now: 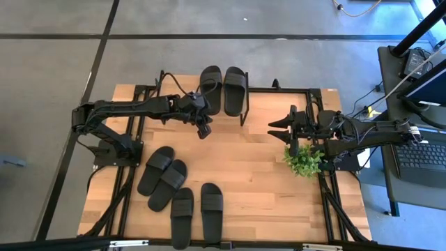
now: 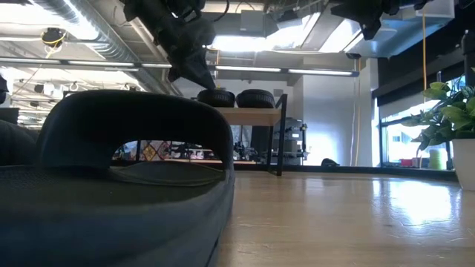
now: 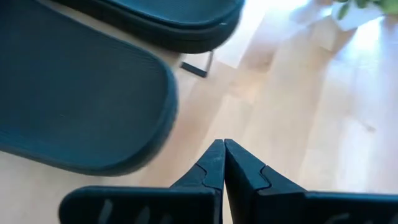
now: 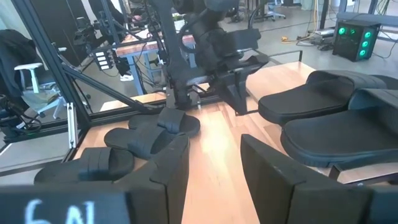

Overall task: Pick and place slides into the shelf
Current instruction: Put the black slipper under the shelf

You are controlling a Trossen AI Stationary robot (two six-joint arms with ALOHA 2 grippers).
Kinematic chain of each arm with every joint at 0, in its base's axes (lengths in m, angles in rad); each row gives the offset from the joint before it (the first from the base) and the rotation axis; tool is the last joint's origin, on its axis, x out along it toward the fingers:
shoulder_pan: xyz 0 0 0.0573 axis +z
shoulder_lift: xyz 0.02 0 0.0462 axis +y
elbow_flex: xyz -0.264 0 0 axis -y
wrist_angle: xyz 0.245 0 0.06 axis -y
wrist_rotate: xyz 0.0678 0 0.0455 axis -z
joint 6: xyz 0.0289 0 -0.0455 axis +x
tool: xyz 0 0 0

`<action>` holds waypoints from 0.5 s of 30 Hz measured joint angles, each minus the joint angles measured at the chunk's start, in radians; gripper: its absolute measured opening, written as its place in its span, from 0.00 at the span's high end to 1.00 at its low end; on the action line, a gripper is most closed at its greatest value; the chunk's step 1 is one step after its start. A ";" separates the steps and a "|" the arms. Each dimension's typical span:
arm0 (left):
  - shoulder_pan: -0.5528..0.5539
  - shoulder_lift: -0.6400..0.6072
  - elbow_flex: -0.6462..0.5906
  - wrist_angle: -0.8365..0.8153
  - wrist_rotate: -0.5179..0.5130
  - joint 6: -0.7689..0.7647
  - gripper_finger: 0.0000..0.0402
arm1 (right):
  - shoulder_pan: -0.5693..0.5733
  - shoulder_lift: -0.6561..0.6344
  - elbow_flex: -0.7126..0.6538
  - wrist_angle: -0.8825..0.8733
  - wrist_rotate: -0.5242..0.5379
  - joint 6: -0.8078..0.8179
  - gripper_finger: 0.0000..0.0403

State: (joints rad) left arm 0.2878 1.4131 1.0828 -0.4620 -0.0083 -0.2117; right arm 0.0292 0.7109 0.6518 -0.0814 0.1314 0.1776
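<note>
Two black slides (image 1: 211, 87) (image 1: 235, 89) lie side by side on top of the small shelf (image 2: 245, 116) at the table's far edge. Several more slides lie on the table toward the near left, among them a pair (image 1: 162, 176) and another pair (image 1: 197, 213). My left gripper (image 1: 203, 130) is shut and empty, hovering just near-left of the shelf, close to the near end of the left shelved slide (image 3: 81, 106). My right gripper (image 1: 274, 129) is open and empty, to the right of the shelf, pointing toward it (image 4: 214, 165).
A small green potted plant (image 1: 303, 160) stands by the right arm at the table's right edge. A black frame runs around the table. Bare wood lies in the table's middle between the shelf and the near slides. One slide (image 2: 111, 178) fills the low view's foreground.
</note>
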 joint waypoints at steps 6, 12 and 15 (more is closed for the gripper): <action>-0.026 -0.068 -0.001 -0.010 0.104 -0.018 0.99 | 0.000 0.000 0.000 0.000 0.000 -0.002 0.64; -0.113 -0.201 -0.001 -0.034 0.104 0.091 0.99 | -0.020 0.000 0.000 0.001 0.000 -0.025 0.64; -0.172 -0.269 -0.001 -0.033 0.105 0.086 0.99 | -0.037 0.000 0.000 0.003 0.000 -0.028 0.64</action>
State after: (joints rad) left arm 0.1163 1.1446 1.0821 -0.4955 0.0963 -0.1261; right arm -0.0083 0.7109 0.6521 -0.0788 0.1318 0.1497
